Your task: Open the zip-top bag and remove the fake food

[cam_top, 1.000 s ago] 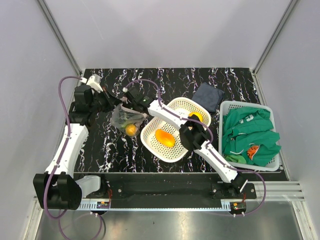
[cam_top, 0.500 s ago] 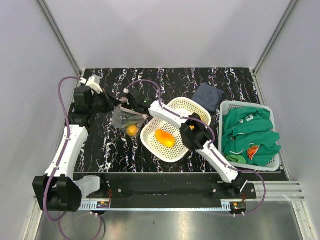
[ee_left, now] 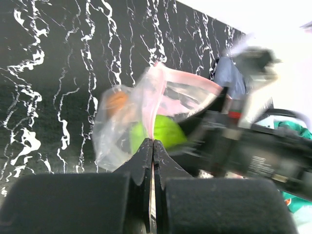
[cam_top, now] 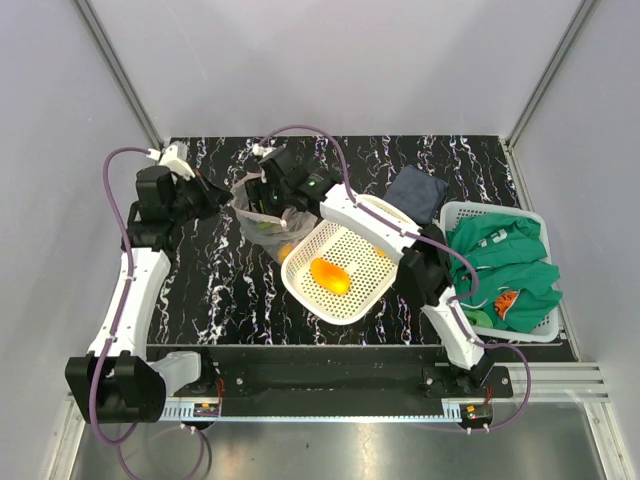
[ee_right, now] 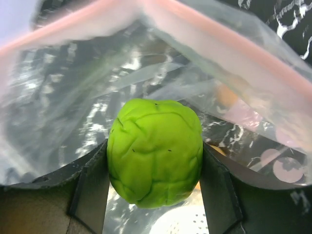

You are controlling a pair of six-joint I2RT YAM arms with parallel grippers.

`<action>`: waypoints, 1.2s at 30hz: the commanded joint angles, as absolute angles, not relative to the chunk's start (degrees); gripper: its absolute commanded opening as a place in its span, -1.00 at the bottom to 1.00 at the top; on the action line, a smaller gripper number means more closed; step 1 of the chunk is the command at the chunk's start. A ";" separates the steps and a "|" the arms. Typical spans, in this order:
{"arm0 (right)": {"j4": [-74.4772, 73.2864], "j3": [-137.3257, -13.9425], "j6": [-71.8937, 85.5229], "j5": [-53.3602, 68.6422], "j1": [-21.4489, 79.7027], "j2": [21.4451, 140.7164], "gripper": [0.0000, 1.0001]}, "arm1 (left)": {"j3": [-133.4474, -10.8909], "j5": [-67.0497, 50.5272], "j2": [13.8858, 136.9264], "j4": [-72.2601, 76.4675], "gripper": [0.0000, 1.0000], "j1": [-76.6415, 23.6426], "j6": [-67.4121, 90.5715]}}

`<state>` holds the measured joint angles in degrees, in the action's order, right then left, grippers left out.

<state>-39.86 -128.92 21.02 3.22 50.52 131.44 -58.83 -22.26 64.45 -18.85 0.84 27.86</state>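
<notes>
Only the right wrist view clearly showed the right gripper point(ee_right: 154, 163) grasping the green fruit point(ee_right: 155, 141); the left gripper point(ee_left: 152, 147) clenched the bag point(ee_left: 114, 131).

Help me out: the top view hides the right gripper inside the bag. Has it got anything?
Observer: Yes. In the right wrist view, the green fruit sits between the right gripper's fingers, touched on both sides.
Operator: Is the mouth open?
Observer: The bag's pink zip strip is parted, its two sides spread above the fruit.
Operator: And the other arm?
Observer: The left gripper is shut, pinching the bag's film.
</notes>
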 commanded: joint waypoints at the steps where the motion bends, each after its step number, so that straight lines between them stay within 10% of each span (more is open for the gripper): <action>1: -38.15 -129.02 20.65 8.50 50.10 124.63 -0.26 | -62.40 -23.38 63.63 -17.67 -1.00 1.41 26.89; 28: -32.34 -129.02 23.20 11.60 48.69 115.14 -0.28 | -66.27 -25.85 62.05 -18.89 -1.00 1.76 28.31; 36: -34.02 -111.74 19.77 -1.06 47.56 99.01 -0.28 | -66.88 -22.06 60.38 -19.51 -1.00 2.11 27.07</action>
<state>-34.33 -120.22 21.76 6.22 48.95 112.60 -63.68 -23.68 62.52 -20.99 1.63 28.23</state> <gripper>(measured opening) 0.687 0.005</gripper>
